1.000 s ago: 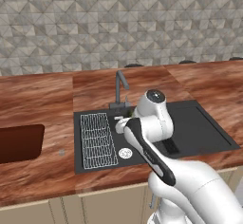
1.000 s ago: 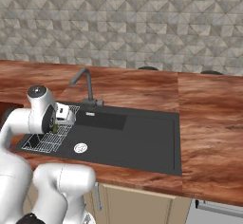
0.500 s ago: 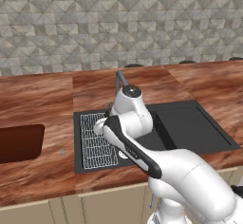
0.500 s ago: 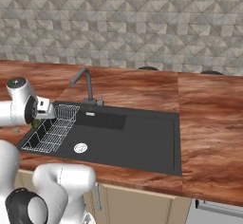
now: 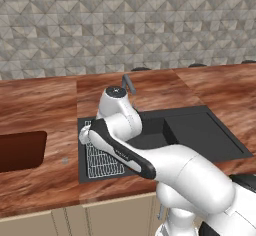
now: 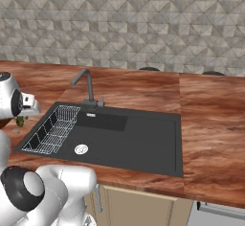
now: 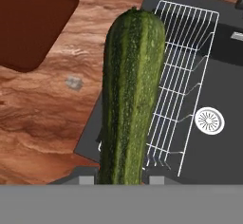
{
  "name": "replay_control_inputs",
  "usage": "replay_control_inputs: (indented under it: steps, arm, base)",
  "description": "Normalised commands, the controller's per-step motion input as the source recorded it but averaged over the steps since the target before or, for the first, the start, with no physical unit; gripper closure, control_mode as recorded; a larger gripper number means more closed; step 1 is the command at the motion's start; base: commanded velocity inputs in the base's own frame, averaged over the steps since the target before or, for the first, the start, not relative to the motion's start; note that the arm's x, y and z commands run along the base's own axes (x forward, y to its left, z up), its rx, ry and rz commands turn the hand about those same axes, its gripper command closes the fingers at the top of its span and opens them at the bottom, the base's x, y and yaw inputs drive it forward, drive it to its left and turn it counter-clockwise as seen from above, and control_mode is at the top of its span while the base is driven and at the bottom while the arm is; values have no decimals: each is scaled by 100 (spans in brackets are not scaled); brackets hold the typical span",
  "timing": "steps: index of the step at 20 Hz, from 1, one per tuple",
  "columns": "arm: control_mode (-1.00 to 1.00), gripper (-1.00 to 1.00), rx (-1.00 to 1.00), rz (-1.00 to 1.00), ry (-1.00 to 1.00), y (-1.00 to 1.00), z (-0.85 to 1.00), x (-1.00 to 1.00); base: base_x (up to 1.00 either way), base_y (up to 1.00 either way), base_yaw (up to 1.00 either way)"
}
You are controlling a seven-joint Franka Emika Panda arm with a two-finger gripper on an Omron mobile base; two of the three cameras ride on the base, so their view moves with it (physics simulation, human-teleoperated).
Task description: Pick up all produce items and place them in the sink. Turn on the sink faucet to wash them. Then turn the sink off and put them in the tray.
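Gripper (image 7: 119, 178) pinching cucumber (image 7: 130, 95) at base, long axis running toward 12 o'clock in hand view, held over sink's (image 7: 223, 76) left rim; tray (image 7: 28, 23) at 10 o'clock across desk (image 7: 52, 118).

The dark-green cucumber (image 7: 130, 95) hangs lengthwise above the black sink's (image 7: 223, 80) left edge, beside the white rack (image 7: 182, 66); the reddish-brown tray (image 7: 28, 23) seems bare.

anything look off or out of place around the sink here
Nothing stands out. The cucumber is held in the gripper over the sink's left edge, the wire rack sits straight in the basin, the tray lies flat on the counter, and nothing is spilled.
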Motion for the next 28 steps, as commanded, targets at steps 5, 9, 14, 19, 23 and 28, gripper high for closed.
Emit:
replay_control_inputs:
  steps: [5,9,14,19,23,28]
  arm:
    - [-100,100,0,12,0,28,0,0]
    - [-100,100,0,15,2,39,0,7]
    - [-100,100,0,15,4,45,0,11]
    - [-100,100,-3,13,7,42,6,15]
    - [-100,100,-8,10,10,48,0,21]
    - [-100,100,-13,2,13,49,0,31]
  base:
    - [0,0,0]
    - [0,0,0]
    - [0,0,0]
    - [0,0,0]
    - [0,0,0]
    - [0,0,0]
